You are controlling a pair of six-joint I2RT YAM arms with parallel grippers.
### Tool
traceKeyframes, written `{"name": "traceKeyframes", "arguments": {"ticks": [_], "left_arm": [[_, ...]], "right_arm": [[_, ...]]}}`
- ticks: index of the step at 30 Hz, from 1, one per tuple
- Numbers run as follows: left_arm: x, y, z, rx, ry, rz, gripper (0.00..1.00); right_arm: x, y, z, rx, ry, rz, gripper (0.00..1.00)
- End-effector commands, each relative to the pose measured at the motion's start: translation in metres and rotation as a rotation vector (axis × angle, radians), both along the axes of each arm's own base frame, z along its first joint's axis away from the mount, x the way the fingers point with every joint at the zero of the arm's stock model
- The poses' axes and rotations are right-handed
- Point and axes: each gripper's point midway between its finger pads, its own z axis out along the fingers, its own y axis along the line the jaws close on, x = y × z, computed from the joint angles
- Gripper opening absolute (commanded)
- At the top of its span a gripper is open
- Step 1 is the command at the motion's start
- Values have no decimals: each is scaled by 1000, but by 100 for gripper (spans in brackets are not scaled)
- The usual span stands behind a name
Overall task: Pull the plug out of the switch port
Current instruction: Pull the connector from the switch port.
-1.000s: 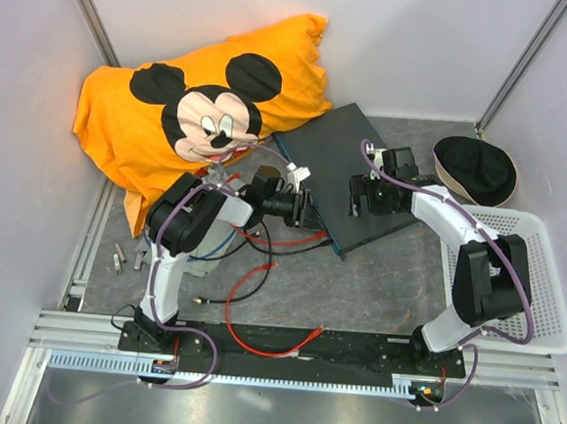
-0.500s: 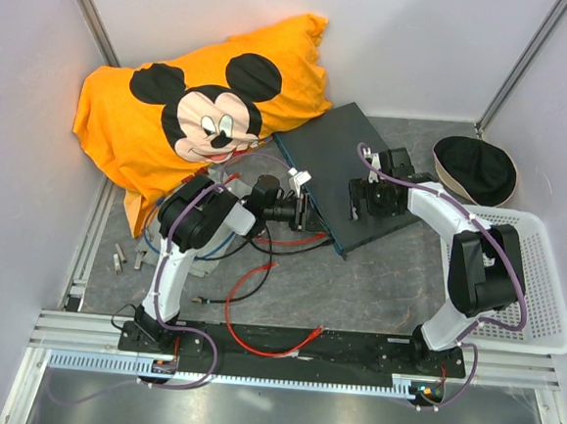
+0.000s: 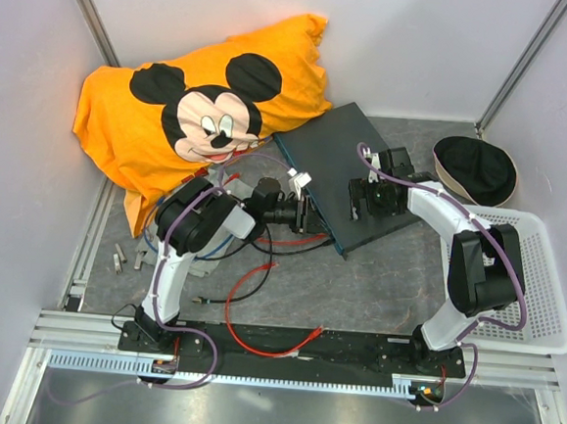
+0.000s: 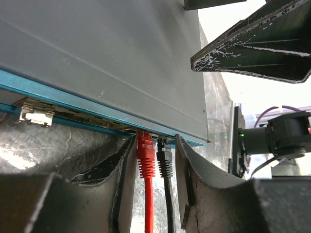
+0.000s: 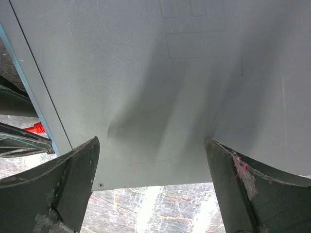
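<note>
Currently my left gripper [image 4: 154,141] sits at the teal port face of the switch [image 4: 107,53], jaws part-open and straddling two neighbouring plugs, a red plug [image 4: 145,155] and a black plug [image 4: 164,162]. Both are seated in their sockets, and I see a sliver of gap at each finger, so I judge nothing is clamped yet. My right gripper [image 5: 150,143] is spread wide over the switch's flat top near its corner. I cannot tell whether the fingers press on the metal. The switch lies at mid-table, angled, with its port face towards my left arm. Finding: the jaws enclose two plugs, and the task names one. I should shift so that only the intended plug lies between the fingers, close on its body rather than the cable, and draw straight back along the port axis. A latch tab, if present, is not visible to me. The right gripper ought to bear down so the box does not slide. Obstructions: the other plug crowds the grip, and the red cable [image 3: 246,317] loops on the table under my left arm. An orange pillow [image 3: 204,98] touches the switch's far corner. A black cap [image 3: 476,168] and a white basket [image 3: 542,291] stand close together.
</note>
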Motion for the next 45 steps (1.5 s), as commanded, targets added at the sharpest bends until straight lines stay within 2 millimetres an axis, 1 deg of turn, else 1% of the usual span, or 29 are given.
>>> {"name": "traceKeyframes", "arguments": {"ticks": [1,5,6,7,8,9,13,14,15,18,20,21,22,26,27,28,29,30,32,33,34,36,37,39,40,41,42,43,45], "left_arm": [[-21,-15,-20,76,-22,-47,38],[-31,-17,-17,8,2,-97,34],[-34,-17,-21,-10,1,-105,33],[-38,-18,-20,-29,19,-126,32],[-39,-18,-21,-32,22,-131,26],[-39,-19,-21,-32,22,-133,25],[-39,-22,-18,-72,21,-139,25],[-38,-21,-18,-81,22,-137,28],[-38,-21,-17,-95,33,-136,29],[-36,-22,-18,-69,39,-121,26],[-30,-22,-19,-45,52,-67,24],[-29,-24,-17,-53,94,-46,23],[-23,-25,-16,-58,107,-14,22],[-3,-33,-6,-65,86,48,2],[-2,-32,-13,-20,113,52,2],[-1,-32,-17,10,124,57,2],[4,-36,-12,21,113,50,2],[0,-32,-21,78,131,30,1],[-5,-30,-17,105,113,-21,2],[-8,-27,-19,122,72,-54,2],[-17,-25,-11,110,62,-114,2],[-19,-15,-8,110,26,-142,1],[-24,-12,-3,98,15,-170,1],[-32,-5,-10,109,-7,-204,2],[-36,-4,-8,90,-16,-229,2],[-42,-2,-14,80,17,-235,2],[-49,-2,-13,52,33,-265,2],[-51,-1,-15,35,30,-255,2],[-50,0,-22,32,124,-170,2]], "right_arm": [[8,0,7,-5,-17,4,98],[7,0,8,0,-22,1,98],[6,0,8,0,-22,1,98],[6,0,8,0,-22,1,98],[6,1,8,0,-20,2,98],[5,0,7,-2,-19,2,98],[6,-1,6,-2,-18,-1,98],[5,-1,6,-2,-16,-3,98],[5,0,5,-3,-13,-1,98],[4,1,2,0,-4,-2,98],[4,1,0,2,-5,-3,98],[2,1,-3,3,2,-5,98],[3,2,-3,6,1,-7,98],[0,3,-9,14,21,-8,98],[2,3,-8,16,19,-13,98],[2,4,-7,15,18,-8,98],[2,3,-8,12,20,-6,98],[2,3,-8,11,22,-6,98],[2,2,-8,3,23,-2,98],[2,1,-9,-2,23,-3,98],[1,0,-10,-7,25,-1,98],[0,-2,-11,-13,27,-2,98],[0,-1,-11,-13,28,-2,98],[-2,-2,-13,-13,32,-2,98],[-2,-1,-14,-10,33,-2,98],[-3,-1,-13,-9,32,0,98],[-4,-1,-14,-10,35,-1,98],[-4,-1,-15,-9,37,-3,98],[-5,-3,-15,-13,37,-4,98]]}}
